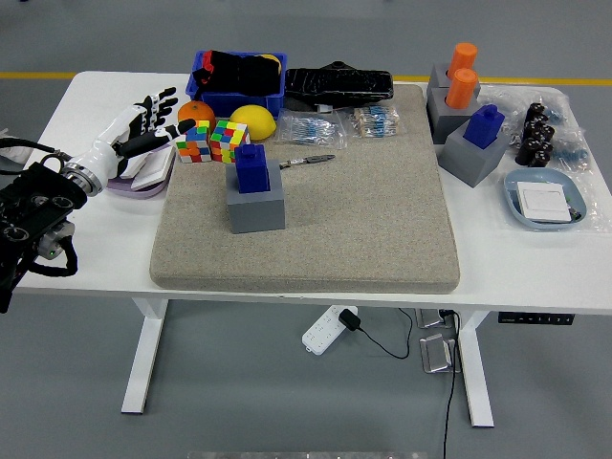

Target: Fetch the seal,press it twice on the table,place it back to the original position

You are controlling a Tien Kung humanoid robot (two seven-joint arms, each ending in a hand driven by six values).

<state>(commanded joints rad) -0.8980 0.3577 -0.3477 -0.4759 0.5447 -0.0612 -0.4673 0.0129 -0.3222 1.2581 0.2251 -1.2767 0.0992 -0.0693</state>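
**Blue seal sits in its grey holder, left hand open off to the side**

The blue block-shaped seal [251,168] stands upright in the grey square holder [256,206], which rests on the beige felt mat [325,220] covering the white bench [86,105]. The white-fingered left hand [137,122] hangs well left of the holder, above a lilac dish [143,170] at the mat's left edge; its fingers are spread and grip nothing. Just behind the holder lie two multicoloured puzzle cubes [212,141], an orange [195,112] and a yellow lemon [252,121]. A pen [306,161] lies just right of the seal.
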